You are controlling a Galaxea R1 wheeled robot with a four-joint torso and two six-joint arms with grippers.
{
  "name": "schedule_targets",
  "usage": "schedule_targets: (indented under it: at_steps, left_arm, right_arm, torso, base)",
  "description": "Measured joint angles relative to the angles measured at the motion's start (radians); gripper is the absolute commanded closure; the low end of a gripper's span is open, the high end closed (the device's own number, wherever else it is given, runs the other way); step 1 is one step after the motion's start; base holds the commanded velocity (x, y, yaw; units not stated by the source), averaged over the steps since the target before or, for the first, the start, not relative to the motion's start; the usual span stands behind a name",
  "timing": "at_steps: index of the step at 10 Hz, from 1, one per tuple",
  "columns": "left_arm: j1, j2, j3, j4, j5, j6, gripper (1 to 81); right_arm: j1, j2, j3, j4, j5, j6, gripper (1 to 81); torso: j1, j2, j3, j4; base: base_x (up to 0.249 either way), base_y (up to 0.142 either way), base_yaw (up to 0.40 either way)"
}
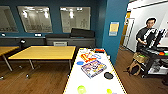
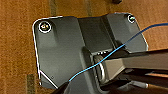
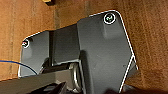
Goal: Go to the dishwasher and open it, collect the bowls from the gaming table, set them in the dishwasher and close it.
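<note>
Here the gaming table (image 1: 75,80) runs lengthwise away toward the blue pillar (image 1: 113,25), a green bowl (image 1: 81,89) near its close end; whether either pincer is apart or together, I cannot tell.

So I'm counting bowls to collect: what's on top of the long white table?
On the gaming table: a blue bowl, two green bowls, a black disc and colourful boxes. The near end is cut off.

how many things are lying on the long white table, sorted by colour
On the long white-topped gaming table, as far as the head view shows:
Green round bowls: 2
Blue round bowl: 1
Black round disc: 1
Colourful flat boxes: 2
Red flat object at the far end: 1
Total: 7
</note>
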Motion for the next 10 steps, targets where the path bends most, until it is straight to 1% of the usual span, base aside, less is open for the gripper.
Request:
schedule_targets:
  at_steps: [2,3,5,7,9,10]
  left_arm:
    - [0.0,0.0,0.005,0.0,-0.003,-0.003,1.0]
    - [0.0,0.0,0.011,-0.001,-0.003,-0.003,1.0]
    - [0.0,0.0,0.02,-0.001,-0.004,-0.003,1.0]
    - [0.0,0.003,0.03,-0.002,-0.007,-0.003,1.0]
    - [0.0,0.005,0.032,-0.002,-0.01,-0.003,1.0]
    - [0.0,0.005,0.032,-0.002,-0.011,-0.003,1.0]
  right_arm:
    - [0.0,-0.054,0.126,0.001,0.008,0.001,1.0]
    - [0.003,-0.109,0.24,0.001,0.012,0.003,1.0]
    - [0.022,-0.229,0.46,0.003,0.029,0.003,1.0]
    - [0.044,-0.374,0.689,0.004,0.043,0.004,1.0]
    - [0.068,-0.495,0.846,0.006,0.051,0.004,1.0]
    - [0.087,-0.569,0.951,0.01,0.05,0.004,1.0]
  torso:
    - [0.0,0.0,0.0,0.0]
    - [0.0,0.0,0.0,0.0]
    - [0.0,0.0,0.0,0.0]
    - [0.0,0.0,0.0,0.0]
    - [0.0,0.0,0.0,0.0]
    - [0.0,0.0,0.0,0.0]
  base:
    - [0.0,0.0,0.0]
    - [0.0,0.0,0.0]
    - [0.0,0.0,0.0]
    - [0.0,0.0,0.0]
    - [0.0,0.0,0.0]
    - [0.0,0.0,0.0]
